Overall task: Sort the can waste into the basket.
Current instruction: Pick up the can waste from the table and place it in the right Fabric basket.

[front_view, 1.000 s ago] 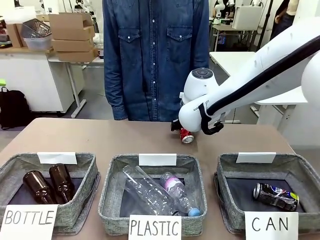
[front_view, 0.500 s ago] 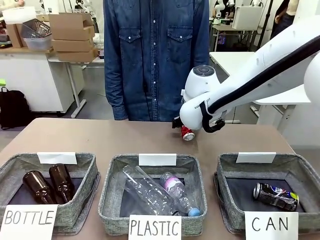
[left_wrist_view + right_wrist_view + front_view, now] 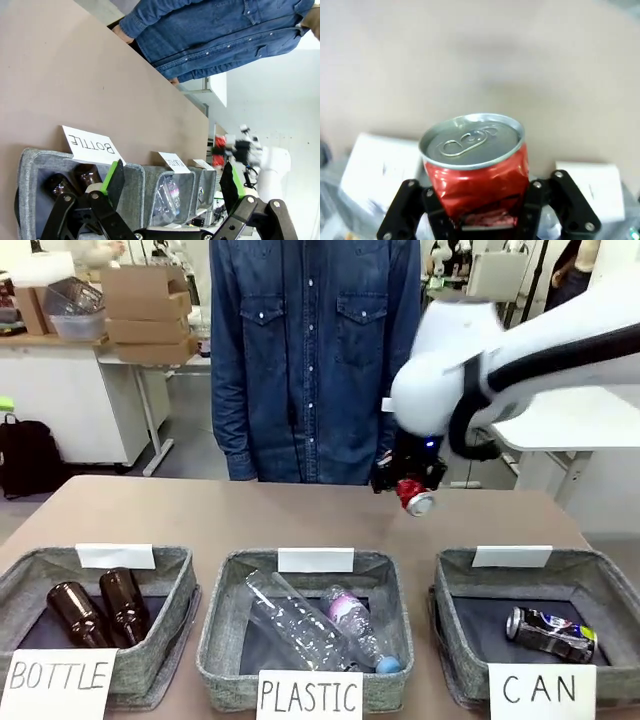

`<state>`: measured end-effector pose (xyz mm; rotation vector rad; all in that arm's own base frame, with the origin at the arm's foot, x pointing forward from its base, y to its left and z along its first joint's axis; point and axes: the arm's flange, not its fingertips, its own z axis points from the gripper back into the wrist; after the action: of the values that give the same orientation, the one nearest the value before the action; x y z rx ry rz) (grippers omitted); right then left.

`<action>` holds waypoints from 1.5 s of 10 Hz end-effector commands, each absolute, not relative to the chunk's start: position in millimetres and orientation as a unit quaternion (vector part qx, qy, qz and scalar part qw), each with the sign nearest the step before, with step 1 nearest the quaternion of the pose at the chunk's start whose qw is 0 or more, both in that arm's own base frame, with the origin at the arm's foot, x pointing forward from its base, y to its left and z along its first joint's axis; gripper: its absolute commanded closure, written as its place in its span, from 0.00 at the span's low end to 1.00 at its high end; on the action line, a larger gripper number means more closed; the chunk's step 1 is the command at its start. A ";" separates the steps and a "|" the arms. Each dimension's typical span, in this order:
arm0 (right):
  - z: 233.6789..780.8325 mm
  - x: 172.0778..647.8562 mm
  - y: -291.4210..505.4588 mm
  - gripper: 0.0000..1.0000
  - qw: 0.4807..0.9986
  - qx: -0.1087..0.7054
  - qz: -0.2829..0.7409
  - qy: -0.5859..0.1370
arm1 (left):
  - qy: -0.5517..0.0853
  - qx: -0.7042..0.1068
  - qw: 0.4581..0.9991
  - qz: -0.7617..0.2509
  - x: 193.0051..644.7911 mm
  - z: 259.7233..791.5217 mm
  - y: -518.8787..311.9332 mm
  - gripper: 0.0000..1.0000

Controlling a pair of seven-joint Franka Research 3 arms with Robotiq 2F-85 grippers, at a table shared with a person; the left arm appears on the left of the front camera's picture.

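A shiny red can with a silver end hangs above the far side of the table, held in my right gripper, which is shut on it. In the right wrist view the red can sits between the black fingers, top end towards the camera. A black can with coloured print lies in the grey basket behind the "CAN" card at the front right. My left gripper stands open over the near left, nothing between its green pads.
A grey bin marked "BOTTLE" holds two brown bottles. The middle bin marked "PLASTIC" holds clear plastic bottles. A person in a denim shirt stands at the far edge. The bare brown tabletop lies beyond the bins.
My right arm has lifted the red can off the table and carried it up and to the right. The left gripper has stayed open.
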<state>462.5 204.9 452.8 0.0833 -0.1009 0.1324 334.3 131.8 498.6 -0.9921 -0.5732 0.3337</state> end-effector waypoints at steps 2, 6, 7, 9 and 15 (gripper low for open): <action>517.7 379.7 115.1 1.00 0.997 0.068 0.047 -0.010 | -0.271 -0.465 0.829 0.149 334.6 497.4 133.4 0.00; 498.0 306.6 51.0 1.00 0.994 0.108 -0.028 -0.010 | -0.271 -0.465 0.829 0.149 334.6 497.4 133.4 0.00; 493.0 302.0 47.1 1.00 0.992 0.119 -0.037 -0.013 | -0.271 -0.465 0.829 0.149 334.6 497.4 133.4 0.00; 491.3 302.0 46.3 1.00 0.992 0.118 -0.040 -0.011 | -0.271 -0.465 0.829 0.149 334.6 497.4 133.4 0.00; 492.1 308.0 45.7 0.19 0.993 0.110 -0.035 -0.001 | -0.271 -0.465 0.829 0.149 334.6 497.4 133.4 0.00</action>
<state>302.7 46.3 489.9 0.2090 0.0074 -0.0832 334.6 131.8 498.1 -0.9917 -0.5717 0.3344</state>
